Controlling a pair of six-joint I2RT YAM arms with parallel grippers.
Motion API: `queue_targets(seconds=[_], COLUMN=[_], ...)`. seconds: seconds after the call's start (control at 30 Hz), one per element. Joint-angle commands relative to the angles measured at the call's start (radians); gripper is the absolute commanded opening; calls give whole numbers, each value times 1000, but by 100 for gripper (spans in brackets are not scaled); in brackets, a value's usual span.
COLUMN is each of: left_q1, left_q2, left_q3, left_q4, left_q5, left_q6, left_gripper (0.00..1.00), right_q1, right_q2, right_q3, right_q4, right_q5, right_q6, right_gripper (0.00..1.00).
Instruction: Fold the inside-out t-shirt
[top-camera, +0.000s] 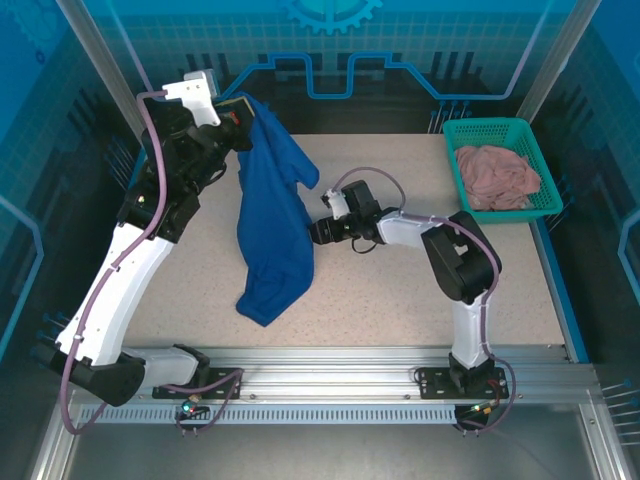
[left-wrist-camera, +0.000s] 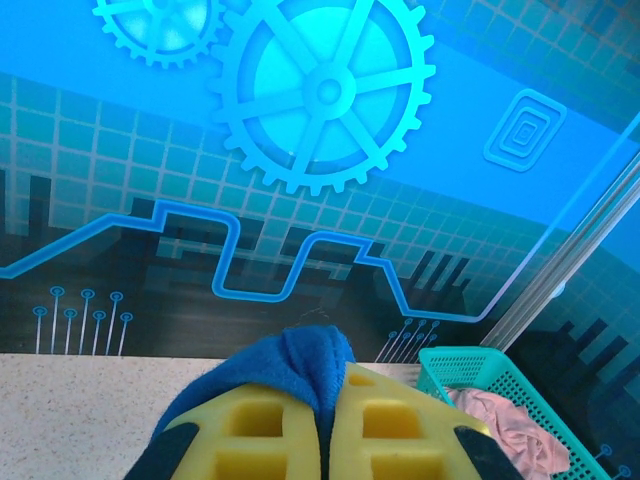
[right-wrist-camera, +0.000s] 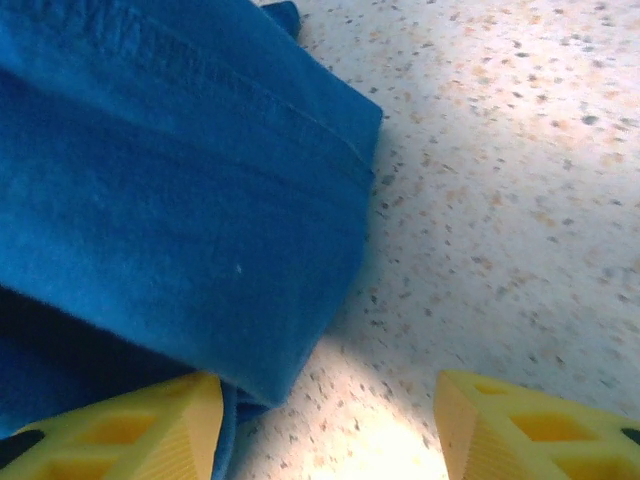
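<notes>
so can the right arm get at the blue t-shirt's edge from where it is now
Probably yes: the right gripper is open right beside the blue t-shirt, whose folded edge sits by one finger, and nothing on the table stands between them.

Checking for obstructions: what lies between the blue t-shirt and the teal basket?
Top view: the right gripper and its arm reach across there, over bare speckled tabletop, between t-shirt and teal basket.
</notes>
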Motion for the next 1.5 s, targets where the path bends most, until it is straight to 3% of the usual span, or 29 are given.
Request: queue_targets(seconds=[0.0,0.1,0.23,0.27,0.5,0.67,0.9,1.2,1.37,1.47], left_q1=[4,4,10,17,175,194,279,342,340,312], left_q2=[-25,-24,-23,-23,-24,90,165,158,262,395], left_q3=[7,7,6,6,-27,10,83,208,247,284], left_q4=[45,43,45,45,77,82,60,14,8,-1], left_q5=[15,14,9,7,3,-15,-45,-64,-16,1], left_q6=[-11,-8,-9,-9,-66,-49,-26,63,43,43], left_gripper=[0,0,0,0,0,0,0,0,0,5], right_q1=[3,3,-3,-10,-168,-172,-172,-142,-144,-155], right_q2=[50,93,107,72,-500,-713,-809,-889,-836,-743], right_q3=[63,97,163,161,-81,-131,-59,35,42,37], right_q4=[37,65,27,-6,-225,-432,-634,-685,-621,-560], right_q5=[-102,-135,-158,-127,3,8,12,-280,-289,-225], right_q6=[-6,6,-20,-47,-135,-127,-149,-149,-61,51], right_gripper=[58,49,6,0,0,0,0,0,0,0])
